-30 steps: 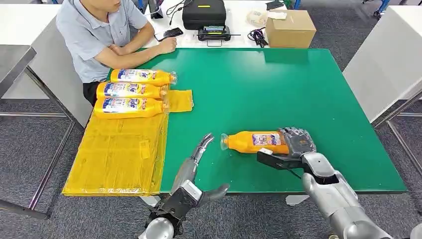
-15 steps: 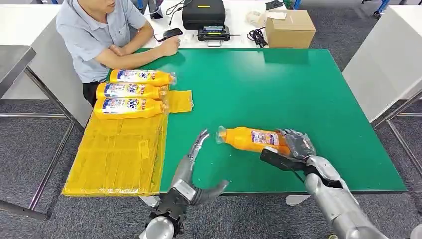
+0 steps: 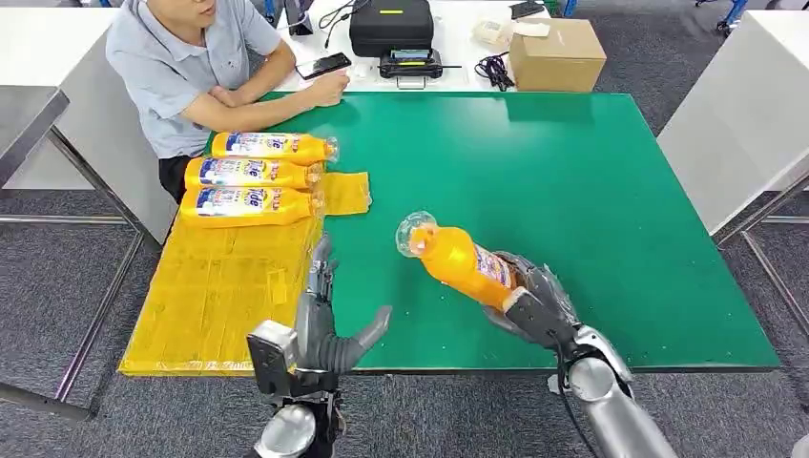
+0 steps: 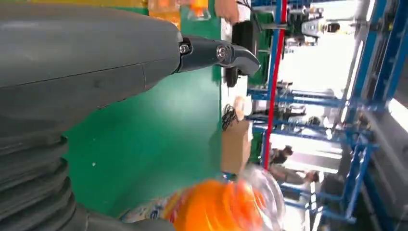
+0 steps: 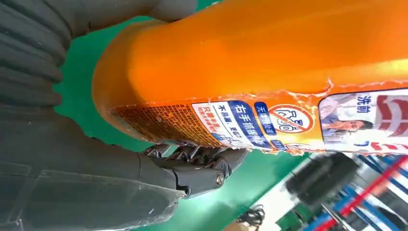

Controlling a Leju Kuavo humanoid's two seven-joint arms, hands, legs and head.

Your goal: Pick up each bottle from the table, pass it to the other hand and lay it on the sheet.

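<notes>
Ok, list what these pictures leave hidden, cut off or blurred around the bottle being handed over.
- Held bottle, head view: its base is buried in the right hand.
- Same bottle, left wrist view: blurred and cut by the picture's edge, label unreadable.
- Right wrist view: the cap end runs out of frame.
- Left hand, left wrist view: its grey cover hides most fingers.
- Three bottles on the yellow sheet: small print too small.

Orange plastic bottle with clear cap (image 3: pixel 458 263) carries a blue, white and red label. Three like bottles (image 3: pixel 253 176) at ten o'clock lie on the translucent yellow sheet (image 3: pixel 219 296); the tabletop (image 3: pixel 534 162) is green.
</notes>
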